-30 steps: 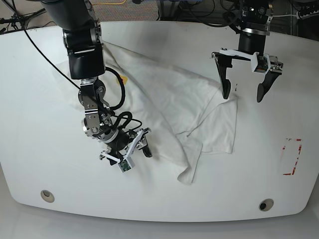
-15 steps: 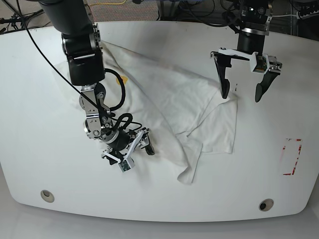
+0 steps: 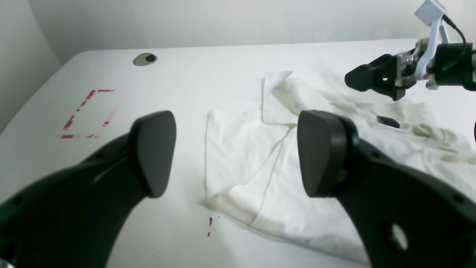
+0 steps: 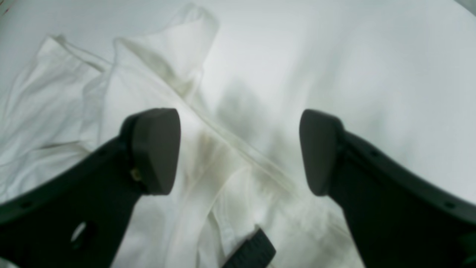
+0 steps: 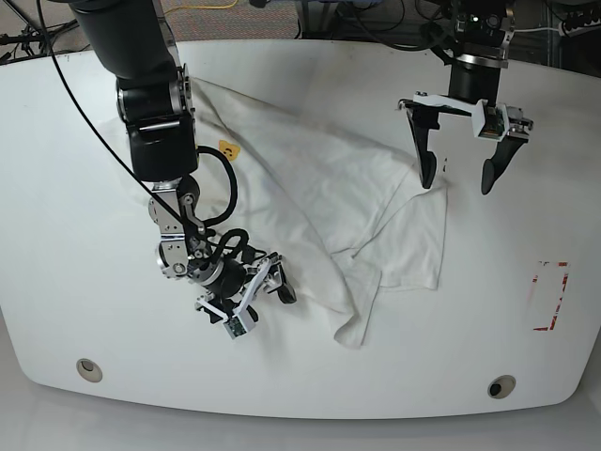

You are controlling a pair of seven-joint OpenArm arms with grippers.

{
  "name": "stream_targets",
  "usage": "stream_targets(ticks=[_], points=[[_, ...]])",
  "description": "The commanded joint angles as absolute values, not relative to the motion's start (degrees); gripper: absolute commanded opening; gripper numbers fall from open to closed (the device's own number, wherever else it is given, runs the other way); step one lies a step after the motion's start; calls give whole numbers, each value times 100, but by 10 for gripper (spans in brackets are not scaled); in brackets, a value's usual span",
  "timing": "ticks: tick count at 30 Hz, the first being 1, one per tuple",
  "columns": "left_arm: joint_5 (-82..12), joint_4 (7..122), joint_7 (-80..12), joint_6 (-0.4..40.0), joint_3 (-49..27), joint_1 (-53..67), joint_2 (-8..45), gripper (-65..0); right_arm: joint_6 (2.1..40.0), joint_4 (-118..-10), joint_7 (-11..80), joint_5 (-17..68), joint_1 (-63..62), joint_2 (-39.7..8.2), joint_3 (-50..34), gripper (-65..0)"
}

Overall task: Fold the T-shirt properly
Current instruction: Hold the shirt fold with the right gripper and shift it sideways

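Of the left gripper point(image 5: 458, 180), to report as wide, with nothing between the fingers. Of the right gripper point(image 4: 240, 152), likewise to report as wide, with no cloth pinched between the fingertips, and with bare bench point(image 5: 235, 385) and cloth both in sight through the gap in the right wrist view.

Lying loose and rumpled on the bench, in the base view: the T-shirt point(image 5: 310, 169), stretching from behind and beneath the right gripper across to just beside the fingers of the left gripper, with a narrow end running down between the two grippers. Creased diagonally near the left gripper, and overlapping itself in folds below the right gripper in the right wrist view. Up behind the right gripper in the base view, on the cloth: a yellow-orange bear face point(image 5: 228, 149). Near the bottom of the right wrist view, between the gripper fingers: a black tag point(image 4: 253, 249). Below and to the right of the left gripper in the base view: red marks point(image 5: 551, 296) on the bench.
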State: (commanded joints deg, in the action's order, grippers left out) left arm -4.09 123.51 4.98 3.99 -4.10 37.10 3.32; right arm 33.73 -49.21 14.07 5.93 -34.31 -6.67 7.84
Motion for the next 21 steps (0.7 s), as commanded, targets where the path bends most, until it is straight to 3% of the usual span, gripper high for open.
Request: stream_targets(ticks=[15,21], points=[[-413,12359,535,420,-440,3793,325,-156,3299,-5036,1436,503,-3386,-661,828,-236],[-410,12395,537,421,-449,3814,326,-151,3338,-5112,1417,685,-3274,-636,948,-205]])
